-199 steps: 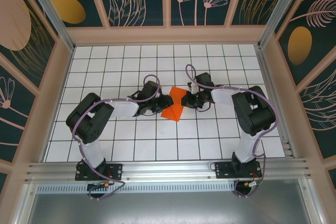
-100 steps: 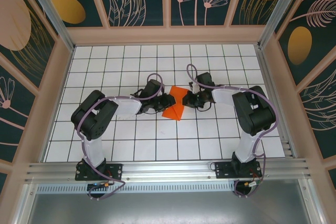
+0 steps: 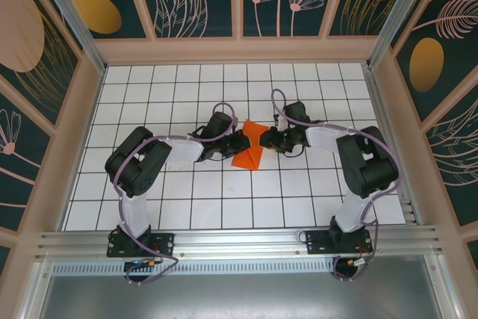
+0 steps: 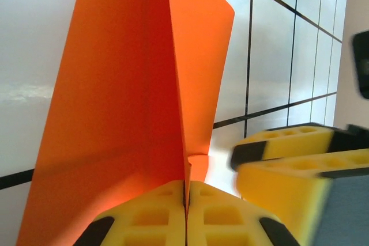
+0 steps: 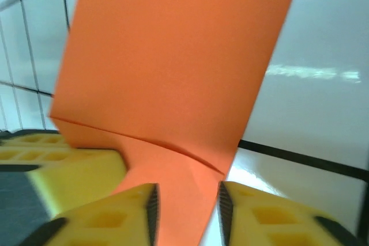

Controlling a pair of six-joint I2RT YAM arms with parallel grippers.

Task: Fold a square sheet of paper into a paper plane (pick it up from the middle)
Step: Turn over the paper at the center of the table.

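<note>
While left hand (image 4: 185, 200) pinches it, smooth orange paper (image 4: 121, 84), sharply creased.

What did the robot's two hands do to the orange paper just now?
The left gripper slid right to the folded orange paper and pinched shut on its edge. The right gripper, which had been shut at the paper's other side, opened up and let go. The paper stayed in the same spot on the white grid table.
</note>
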